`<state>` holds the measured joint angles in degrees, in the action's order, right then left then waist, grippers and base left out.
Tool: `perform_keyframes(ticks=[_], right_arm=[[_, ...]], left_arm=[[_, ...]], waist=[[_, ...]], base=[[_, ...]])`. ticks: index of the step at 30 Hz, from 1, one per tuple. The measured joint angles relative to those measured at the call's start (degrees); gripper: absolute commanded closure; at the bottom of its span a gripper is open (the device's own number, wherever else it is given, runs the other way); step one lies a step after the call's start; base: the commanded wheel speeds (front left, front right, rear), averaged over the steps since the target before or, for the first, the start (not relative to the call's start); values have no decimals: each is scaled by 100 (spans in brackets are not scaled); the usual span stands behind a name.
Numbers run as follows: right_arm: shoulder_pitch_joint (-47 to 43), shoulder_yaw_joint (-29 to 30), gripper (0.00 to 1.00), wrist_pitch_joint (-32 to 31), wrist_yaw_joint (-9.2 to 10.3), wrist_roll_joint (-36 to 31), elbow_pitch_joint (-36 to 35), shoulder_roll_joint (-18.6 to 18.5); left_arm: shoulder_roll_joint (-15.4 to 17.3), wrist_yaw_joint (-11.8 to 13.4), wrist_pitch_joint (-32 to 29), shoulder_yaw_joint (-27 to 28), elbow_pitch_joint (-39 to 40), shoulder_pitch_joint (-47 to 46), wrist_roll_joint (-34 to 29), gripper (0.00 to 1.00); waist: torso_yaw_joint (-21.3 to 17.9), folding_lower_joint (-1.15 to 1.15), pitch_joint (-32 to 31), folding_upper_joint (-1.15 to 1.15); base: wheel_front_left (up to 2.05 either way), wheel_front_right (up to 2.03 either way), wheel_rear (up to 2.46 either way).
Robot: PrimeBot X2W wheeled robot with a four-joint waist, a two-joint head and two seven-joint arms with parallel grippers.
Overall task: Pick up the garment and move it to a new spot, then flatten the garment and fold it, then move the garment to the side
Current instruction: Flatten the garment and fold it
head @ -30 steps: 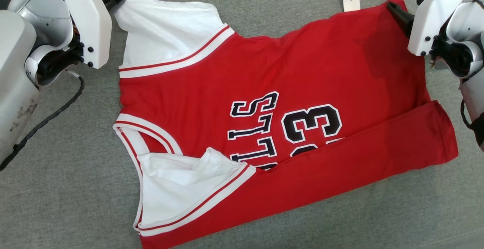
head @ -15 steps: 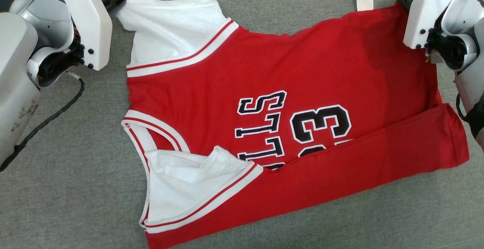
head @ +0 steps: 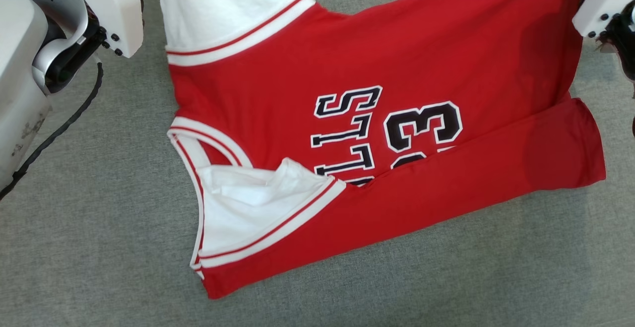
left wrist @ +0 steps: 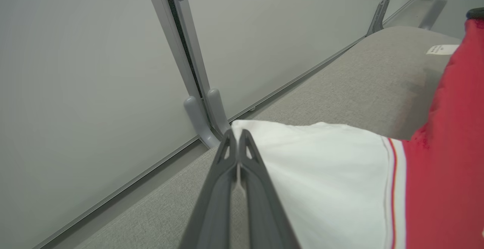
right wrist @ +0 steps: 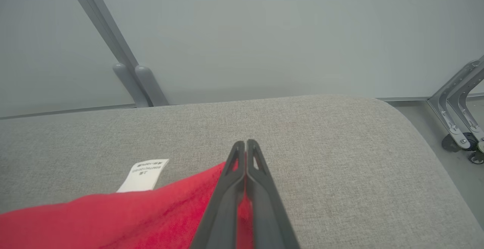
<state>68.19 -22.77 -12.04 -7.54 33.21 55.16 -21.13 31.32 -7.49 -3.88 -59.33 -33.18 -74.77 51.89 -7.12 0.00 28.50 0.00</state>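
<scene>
Both far corners of the red garment (head: 421, 59) are pinched: the left end effector (left wrist: 237, 132) clamps white sleeve fabric, the right end effector (right wrist: 245, 143) red fabric, over the grey surface (head: 99, 242).

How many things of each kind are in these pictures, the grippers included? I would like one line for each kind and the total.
jersey: 1
label: 1
grippers: 2 (left gripper, right gripper, both shut on the jersey)
Total: 4
</scene>
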Motion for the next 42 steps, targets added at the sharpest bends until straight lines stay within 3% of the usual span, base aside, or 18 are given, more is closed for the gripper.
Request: perform_keyframes(ticks=[9, 18, 23, 28, 36, 42], right_arm=[[-630, -279, 100, 222, 0, 616, -449, -421], [-1610, -554, 100, 193, 0, 1184, -1211, -953], [-2160, -517, 100, 188, 0, 1196, -1475, -1338], [-2787, -335, 100, 233, 0, 1160, -1708, -1452], [-3456, 218, 100, 288, 0, 892, -1945, -1479], [-3839, 553, 100, 87, 0, 580, -2041, -1287]], left_arm=[[87, 0, 542, -330, 287, 177, 152, 100], [722, 56, 770, -453, 1536, 1072, 556, 100], [1177, 364, 845, -523, 2518, 1724, 694, 100], [1550, 764, 982, -606, 3382, 2411, 845, 100], [1736, 1179, 1096, -820, 4136, 3231, 1135, 100], [1762, 1408, 1040, -1026, 4236, 3555, 1076, 100]], waist=[[142, 0, -297, 0], [372, 0, -661, 0], [488, 0, -771, 0], [551, 0, -774, 0], [594, 0, -806, 0], [610, 0, -780, 0]], base=[[0, 0, 0], [0, 0, 0], [0, 0, 0], [0, 0, 0], [0, 0, 0], [0, 0, 0]])
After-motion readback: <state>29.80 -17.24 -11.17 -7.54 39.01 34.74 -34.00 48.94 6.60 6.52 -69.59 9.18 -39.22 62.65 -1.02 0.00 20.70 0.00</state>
